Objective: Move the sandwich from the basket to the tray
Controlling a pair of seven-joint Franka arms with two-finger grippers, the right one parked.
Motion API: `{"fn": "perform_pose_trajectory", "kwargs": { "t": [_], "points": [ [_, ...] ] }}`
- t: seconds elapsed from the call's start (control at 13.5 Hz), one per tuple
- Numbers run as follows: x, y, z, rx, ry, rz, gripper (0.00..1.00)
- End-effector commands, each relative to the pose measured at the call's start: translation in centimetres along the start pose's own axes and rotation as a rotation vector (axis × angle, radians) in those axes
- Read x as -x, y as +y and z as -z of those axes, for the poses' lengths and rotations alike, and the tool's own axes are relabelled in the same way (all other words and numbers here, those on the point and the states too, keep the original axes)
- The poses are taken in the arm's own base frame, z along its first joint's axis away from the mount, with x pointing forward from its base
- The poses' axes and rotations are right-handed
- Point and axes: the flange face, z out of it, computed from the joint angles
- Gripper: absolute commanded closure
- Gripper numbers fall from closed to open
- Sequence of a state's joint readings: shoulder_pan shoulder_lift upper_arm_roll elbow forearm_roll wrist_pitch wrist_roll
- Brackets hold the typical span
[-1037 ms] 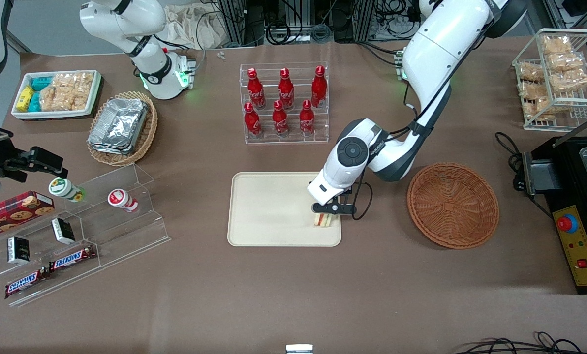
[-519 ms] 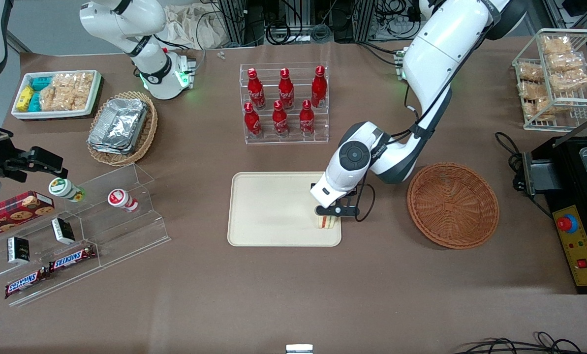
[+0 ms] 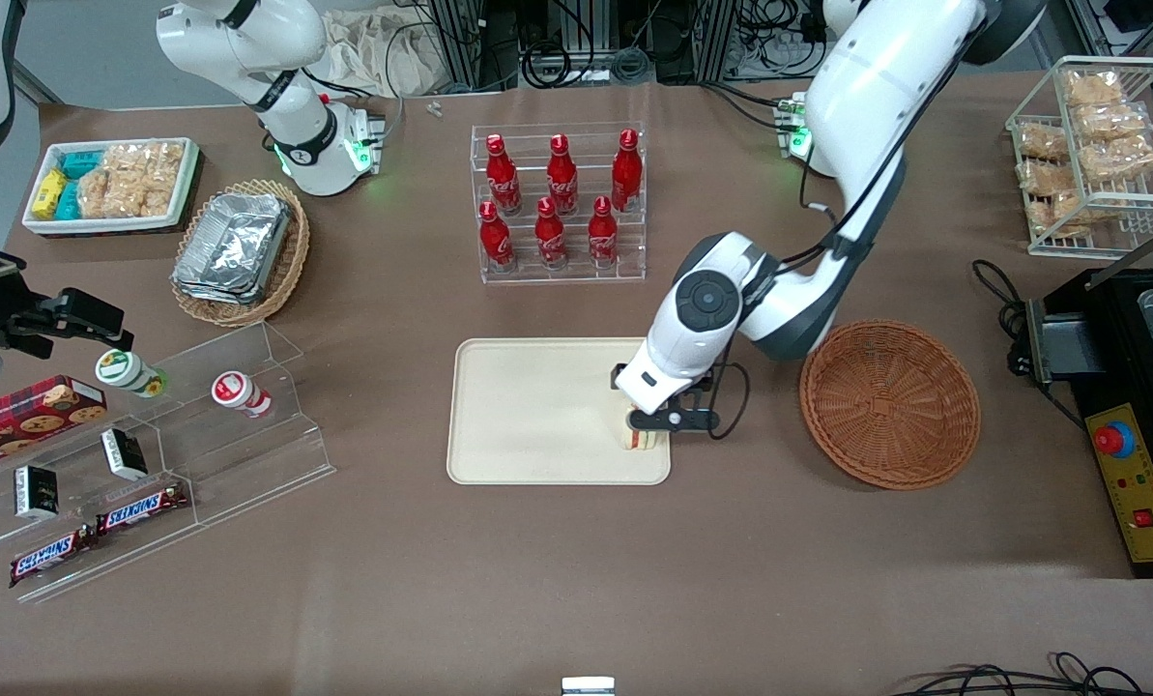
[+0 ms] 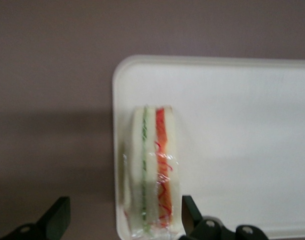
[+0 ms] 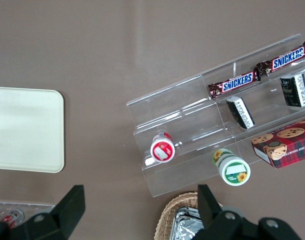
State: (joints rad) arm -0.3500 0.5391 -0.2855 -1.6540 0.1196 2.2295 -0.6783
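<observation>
At the tray's (image 3: 537,411) right edge, the sandwich (image 4: 152,170) seems released; the gripper (image 3: 668,420), fingers spread, should be lifted straight.

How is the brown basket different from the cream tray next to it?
The basket is round, woven and reddish-brown; the tray is rectangular, smooth and cream with rounded corners. The basket is a shallow bowl, the tray is flat with a low rim. The basket holds nothing; the tray carries the sandwich near the edge nearest the basket, with the open gripper over it. Both sit on the brown table, side by side.
</observation>
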Motion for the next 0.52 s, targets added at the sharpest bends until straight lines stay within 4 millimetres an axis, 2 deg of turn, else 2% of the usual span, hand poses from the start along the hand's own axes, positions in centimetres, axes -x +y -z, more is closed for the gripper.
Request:
{"fn": "perform_pose_trajectory", "kwargs": {
  "t": [0.0,0.15,0.3,0.44],
  "points": [
    [-1.7,-2.2,9.3,-0.065,0.015,0.025,0.0],
    [-2.6,-5.3,14.0,-0.076,0.002,0.02,0.0],
    [-3.3,-10.7,18.4,-0.064,-0.028,0.01,0.0],
    [-2.8,-16.0,22.4,-0.048,-0.091,-0.052,0.0]
  ]
}}
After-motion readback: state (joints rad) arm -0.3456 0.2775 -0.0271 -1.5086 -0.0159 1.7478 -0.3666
